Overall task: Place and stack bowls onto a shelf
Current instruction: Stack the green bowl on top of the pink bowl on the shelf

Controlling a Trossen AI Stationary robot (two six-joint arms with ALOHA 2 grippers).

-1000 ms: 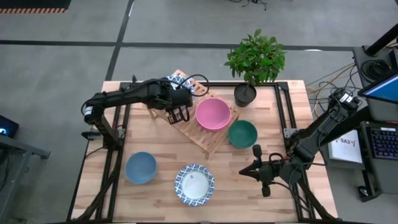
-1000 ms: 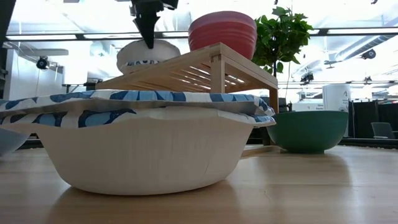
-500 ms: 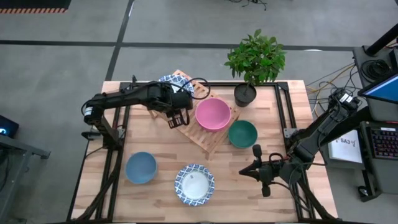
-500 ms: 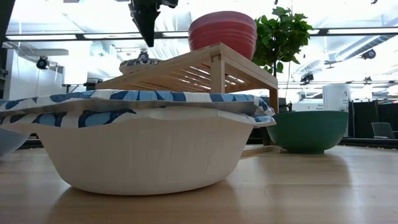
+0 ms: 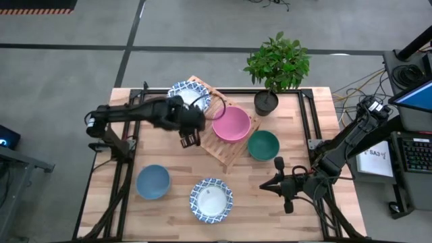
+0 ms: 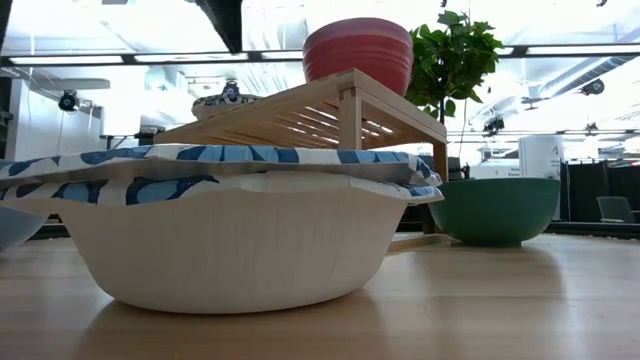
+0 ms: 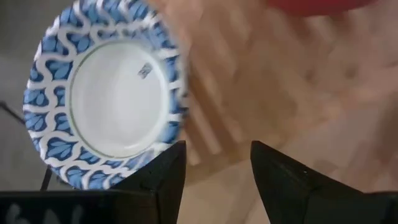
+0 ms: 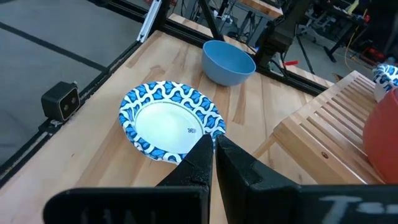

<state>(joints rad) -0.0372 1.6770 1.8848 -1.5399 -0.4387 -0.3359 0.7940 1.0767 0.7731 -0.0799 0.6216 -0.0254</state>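
My left tool [image 5: 190, 138] hangs released beside the shelf [image 5: 223, 150], empty. The patterned bowl [image 5: 185, 92] sits at the shelf's far end. Next I'd take the blue bowl [image 5: 153, 181], gripping its rim squarely. Right tool [image 5: 286, 192] waits clenched.

Left gripper [image 5: 188, 138] fingers apart, empty; right gripper [image 5: 286, 183] fingers closed, parked.

Grey floor [image 5: 61, 67] around wooden bench [image 5: 169, 223], dark seams crossing it. Potted plant [image 5: 277, 64] at bench's far edge. Bright ceiling light strips [image 6: 150, 58] beyond. Monitor [image 5: 415, 94] and keyboard [image 5: 413, 155] on side desk.
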